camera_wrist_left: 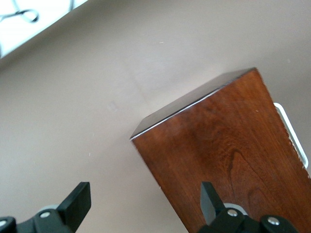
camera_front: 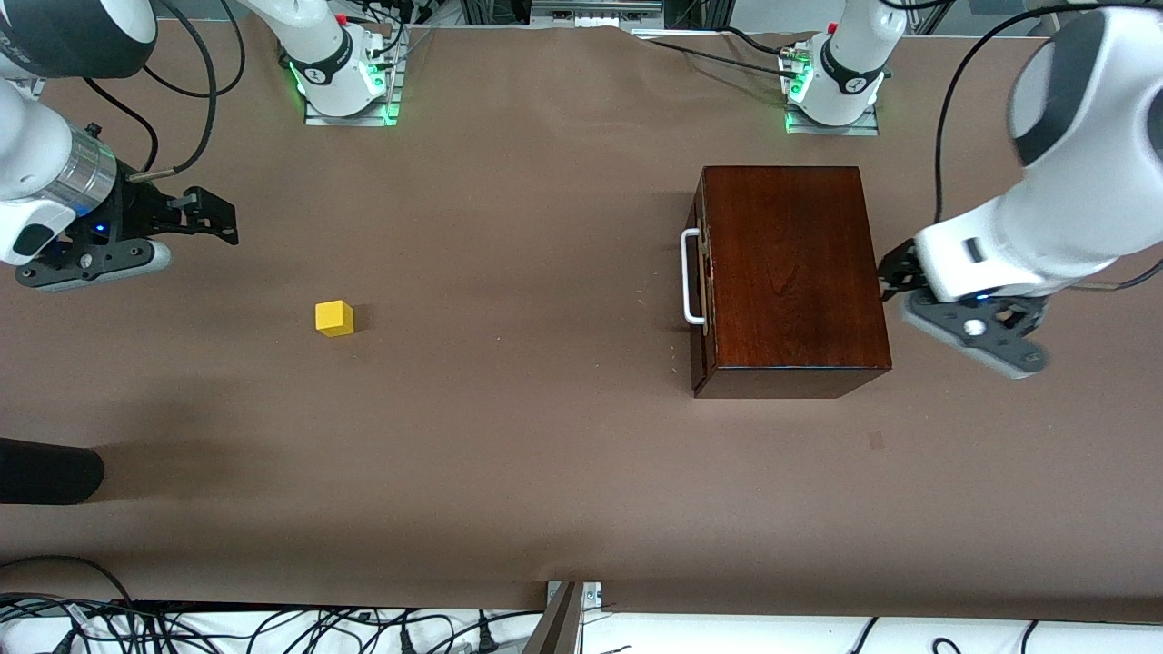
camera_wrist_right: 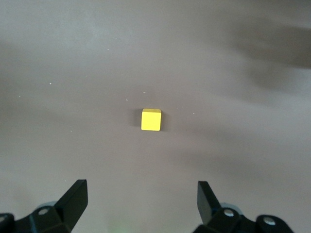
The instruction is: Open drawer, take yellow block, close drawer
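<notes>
The yellow block [camera_front: 334, 318] [camera_wrist_right: 151, 120] lies bare on the brown table, toward the right arm's end, well apart from the glossy wooden box [camera_front: 795, 272] [camera_wrist_left: 233, 160]. The drawer [camera_front: 700, 300] sits flush in the box, its white handle [camera_front: 689, 277] [camera_wrist_left: 293, 134] facing the block's end of the table. My right gripper [camera_front: 218, 216] [camera_wrist_right: 141, 199] hangs open and empty above the table near the block, short of it. My left gripper [camera_front: 895, 271] [camera_wrist_left: 144, 201] is open and empty beside the box's edge, at the end away from the handle.
A black rounded object [camera_front: 45, 470] juts in over the table at the right arm's end, nearer the front camera. Cables [camera_front: 273, 627] and a metal bracket [camera_front: 568, 613] run along the table's front edge. Both arm bases [camera_front: 345, 68] [camera_front: 836, 77] stand at the back.
</notes>
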